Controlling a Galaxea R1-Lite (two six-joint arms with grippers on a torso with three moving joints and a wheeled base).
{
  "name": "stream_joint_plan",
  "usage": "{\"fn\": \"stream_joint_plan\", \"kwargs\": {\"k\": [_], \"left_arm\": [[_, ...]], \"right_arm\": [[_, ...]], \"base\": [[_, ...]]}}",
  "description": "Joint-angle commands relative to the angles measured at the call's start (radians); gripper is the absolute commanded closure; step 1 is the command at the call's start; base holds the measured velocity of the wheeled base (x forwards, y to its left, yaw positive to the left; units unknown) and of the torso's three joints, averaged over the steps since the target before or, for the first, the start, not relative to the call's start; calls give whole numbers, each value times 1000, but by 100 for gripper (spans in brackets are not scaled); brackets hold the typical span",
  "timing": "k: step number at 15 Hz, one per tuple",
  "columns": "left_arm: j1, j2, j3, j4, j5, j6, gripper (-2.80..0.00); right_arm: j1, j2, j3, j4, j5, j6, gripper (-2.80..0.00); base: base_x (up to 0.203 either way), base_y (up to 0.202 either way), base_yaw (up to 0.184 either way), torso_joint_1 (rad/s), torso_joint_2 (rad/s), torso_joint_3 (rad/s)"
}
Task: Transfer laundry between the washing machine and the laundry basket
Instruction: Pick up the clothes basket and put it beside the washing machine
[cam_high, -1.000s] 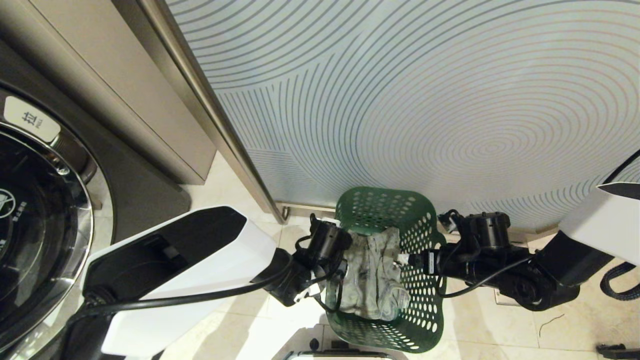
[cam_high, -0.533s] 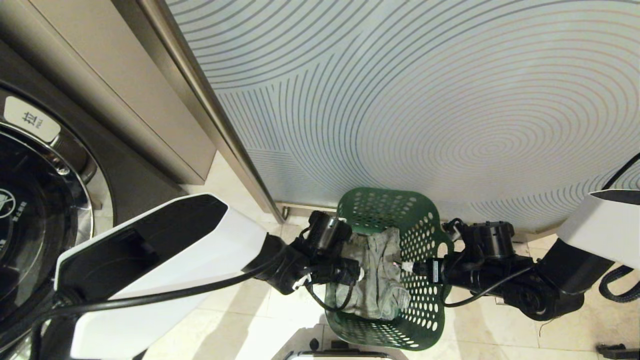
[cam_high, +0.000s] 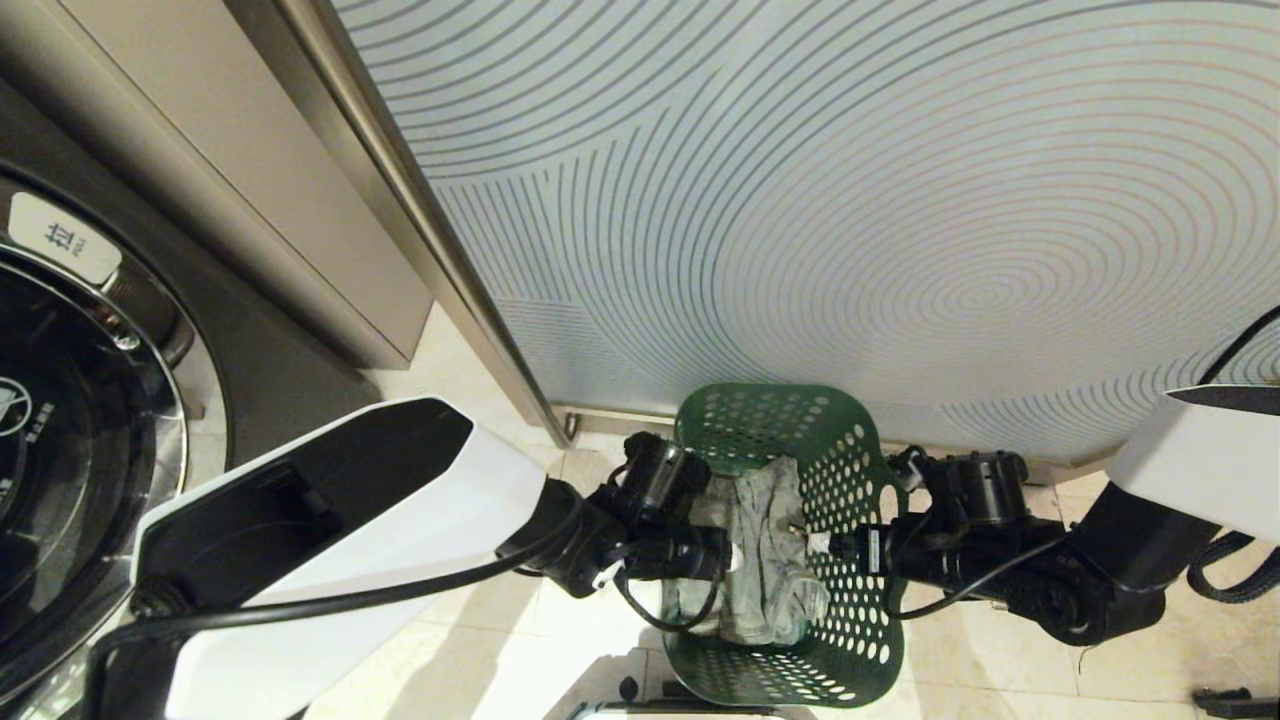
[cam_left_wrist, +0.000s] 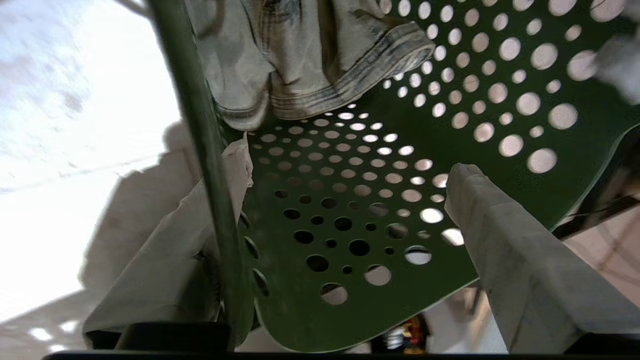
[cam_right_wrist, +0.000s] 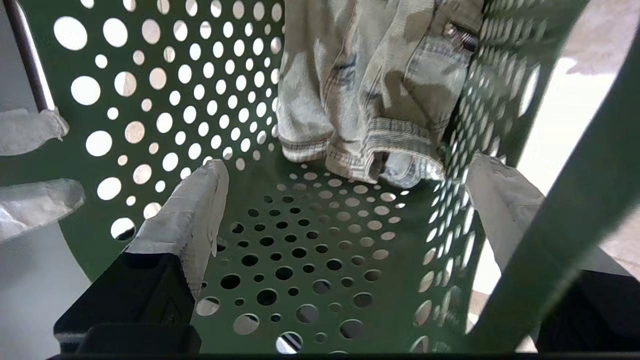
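in the head view the laundry basket (cam_high: 795, 420) sits at about six o'clock, upright on the floor with its mouth toward the camera, and the laundry (cam_high: 765, 560) lies crumpled on its bottom. the left gripper (cam_high: 728, 557) reaches to the rim from nine o'clock, the right gripper (cam_high: 815, 543) from three o'clock (a hold from both sides, i judge, to lift the basket). the washing machine (cam_high: 90, 420) is at nine o'clock, its door closed.

in the left wrist view the left gripper (cam_left_wrist: 345, 175) is spread wide, its fingers (cam_left_wrist: 505, 240) straddling the green rim, one inside, one outside, not pinching it.

in the right wrist view the right gripper (cam_right_wrist: 345, 180) is likewise wide, one finger inside and one beyond the perforated wall, with the garment near twelve o'clock
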Motion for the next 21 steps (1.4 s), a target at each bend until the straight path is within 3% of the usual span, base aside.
{"fn": "stream_joint_plan", "kwargs": {"k": [1,10,15,18,21], "left_arm": [[-2,10,0,1,-15,-18,-280],[-7,5,-19,42,-37,-23,-280],[-9,6,-29,42,-37,-60,-280],[-10,0,-29,42,-37,-60,-280],[-13,0,-28,44,-37,-60,-280]], "right_arm": [[-1,10,-1,-5,1,2,-280],[0,-14,47,-8,-30,-1,-280],[0,-11,49,-10,-27,5,-280],[0,-11,38,-14,-26,55,-280],[0,-7,35,-75,-32,50,-280]], "base": [[0,0,0,0,0,0],[0,0,0,0,0,0],[0,0,0,0,0,0],[0,0,0,0,0,0],[0,0,0,0,0,0]]}}
